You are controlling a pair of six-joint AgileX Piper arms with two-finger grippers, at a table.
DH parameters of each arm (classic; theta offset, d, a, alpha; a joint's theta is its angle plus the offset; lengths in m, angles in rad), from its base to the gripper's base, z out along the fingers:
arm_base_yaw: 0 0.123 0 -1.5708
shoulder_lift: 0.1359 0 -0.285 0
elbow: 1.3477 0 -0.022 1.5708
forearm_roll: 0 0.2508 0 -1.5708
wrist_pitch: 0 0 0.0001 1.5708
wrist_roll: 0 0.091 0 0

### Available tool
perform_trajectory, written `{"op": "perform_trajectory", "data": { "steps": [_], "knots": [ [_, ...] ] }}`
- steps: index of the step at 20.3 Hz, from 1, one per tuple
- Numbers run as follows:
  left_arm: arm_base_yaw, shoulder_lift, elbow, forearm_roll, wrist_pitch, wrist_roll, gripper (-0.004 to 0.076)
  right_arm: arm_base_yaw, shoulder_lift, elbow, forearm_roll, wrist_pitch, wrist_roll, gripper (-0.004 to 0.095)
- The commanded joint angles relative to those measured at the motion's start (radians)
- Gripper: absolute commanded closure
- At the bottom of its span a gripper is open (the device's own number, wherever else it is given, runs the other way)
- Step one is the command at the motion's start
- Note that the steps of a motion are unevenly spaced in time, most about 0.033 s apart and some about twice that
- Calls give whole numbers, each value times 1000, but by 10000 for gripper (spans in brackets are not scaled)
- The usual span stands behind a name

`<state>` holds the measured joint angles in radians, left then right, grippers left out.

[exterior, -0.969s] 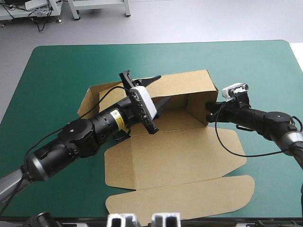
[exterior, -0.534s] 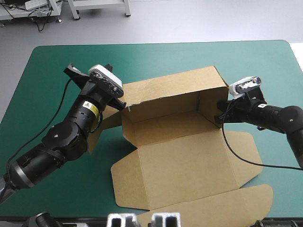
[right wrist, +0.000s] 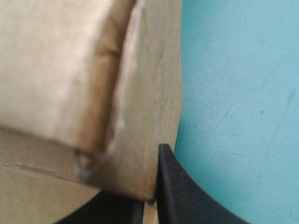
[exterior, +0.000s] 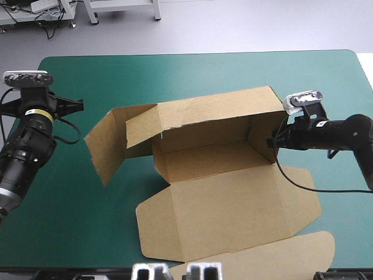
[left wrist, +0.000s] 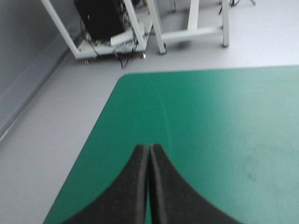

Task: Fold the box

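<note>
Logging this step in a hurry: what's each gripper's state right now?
Left gripper: jaws shut, holding nothing.
Right gripper: jaws shut on the brown cardboard box's right wall.

Grey floor (exterior: 245, 26) beyond teal-green table (exterior: 192, 76); white-legged frames (exterior: 119, 9) w/ cables (exterior: 48, 26) at far left; even light.

One brown box (exterior: 227, 198), two end effectors, left end effector (left wrist: 148, 149) and right end effector (exterior: 272, 142), one teal-green table (exterior: 175, 76)
</note>
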<state>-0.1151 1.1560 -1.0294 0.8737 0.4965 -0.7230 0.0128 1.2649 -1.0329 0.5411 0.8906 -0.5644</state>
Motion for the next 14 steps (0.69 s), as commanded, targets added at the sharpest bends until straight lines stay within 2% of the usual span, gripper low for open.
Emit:
{"op": "perform_trajectory", "data": {
  "steps": [1,3,5,7,14],
  "knots": [
    [97,-5,-3,-396,-22,375,733,-1,99,-53,-1,24,-25,915],
    [116,9,9,-540,-20,507,733,-1,172,-108,4,-8,-45,915],
    [116,27,9,-610,-16,569,733,-1,234,-173,15,-29,-67,895],
    [116,44,9,-649,-9,605,733,-1,290,-244,41,-39,-73,855],
    [116,67,9,-647,-2,615,733,46,482,-438,36,-40,-73,818]
  ]
}}
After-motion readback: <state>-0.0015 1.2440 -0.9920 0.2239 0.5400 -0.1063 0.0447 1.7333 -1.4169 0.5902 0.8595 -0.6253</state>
